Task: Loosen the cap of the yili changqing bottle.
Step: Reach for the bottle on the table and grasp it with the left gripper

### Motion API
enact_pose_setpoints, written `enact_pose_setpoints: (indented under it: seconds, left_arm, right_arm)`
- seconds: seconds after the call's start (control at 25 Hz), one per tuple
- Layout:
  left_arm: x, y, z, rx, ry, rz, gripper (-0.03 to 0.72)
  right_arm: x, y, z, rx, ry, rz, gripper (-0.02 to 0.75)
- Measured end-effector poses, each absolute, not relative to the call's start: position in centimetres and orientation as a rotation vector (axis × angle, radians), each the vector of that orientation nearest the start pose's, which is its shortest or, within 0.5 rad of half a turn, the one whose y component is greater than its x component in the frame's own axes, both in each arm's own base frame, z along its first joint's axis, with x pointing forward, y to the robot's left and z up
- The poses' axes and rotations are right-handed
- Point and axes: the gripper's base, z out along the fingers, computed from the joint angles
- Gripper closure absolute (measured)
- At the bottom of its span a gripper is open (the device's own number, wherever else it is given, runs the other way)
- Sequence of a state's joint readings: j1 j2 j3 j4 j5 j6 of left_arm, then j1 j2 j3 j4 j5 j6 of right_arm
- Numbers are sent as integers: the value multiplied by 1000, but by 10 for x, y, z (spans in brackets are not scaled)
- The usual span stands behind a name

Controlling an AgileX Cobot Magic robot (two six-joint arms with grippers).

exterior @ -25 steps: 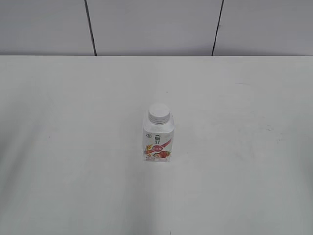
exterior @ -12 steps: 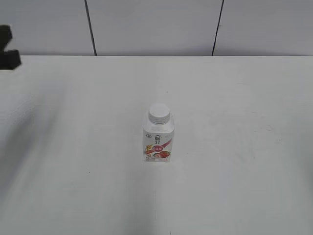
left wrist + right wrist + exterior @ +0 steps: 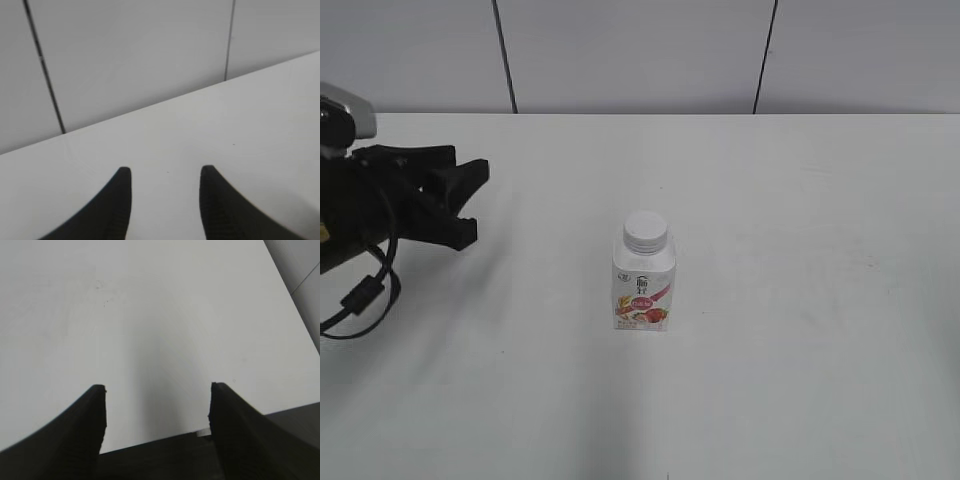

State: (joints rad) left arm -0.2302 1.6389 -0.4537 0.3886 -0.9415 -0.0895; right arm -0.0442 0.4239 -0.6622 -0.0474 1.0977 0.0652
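Left gripper [image 3: 470, 200] is seen at the exterior view's left edge, fingers part open, nothing held. Right gripper [image 3: 157, 402] is seen only from its wrist, fingers parted, empty.

I have a plain white table [image 3: 800, 200] in front of me, running back to a pale panelled wall [image 3: 630, 55]. The only thing standing on it is the yili changqing bottle [image 3: 643, 285], upright near the middle, strawberry label facing the exterior camera, with its white cap [image 3: 646, 231] on the neck. Both wrist views show me bare white tabletop and some of the wall.
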Motion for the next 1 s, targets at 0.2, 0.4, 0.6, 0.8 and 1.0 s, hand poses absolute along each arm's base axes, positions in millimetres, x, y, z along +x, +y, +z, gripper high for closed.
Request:
enact_pose_setpoints:
  seconds: [0.2, 0.4, 0.6, 0.8, 1.0]
  left_arm:
    - [265, -90, 150, 573, 1666, -498, 397]
    - [266, -103, 122, 770, 1679, -624, 397]
    - [273, -113, 102, 990, 1642, -707, 397]
    - [279, -114, 102, 969, 1627, -702, 397]
    - [282, -114, 106, 910, 1609, -701, 365]
  right_arm:
    - [50, -6, 308, 156, 2397, -41, 226]
    - [54, -6, 306, 183, 2426, -31, 226]
    - [62, -6, 300, 211, 2531, -22, 226]
    - [73, -7, 305, 227, 2566, -19, 226]
    - [87, -6, 316, 238, 2580, -2, 226]
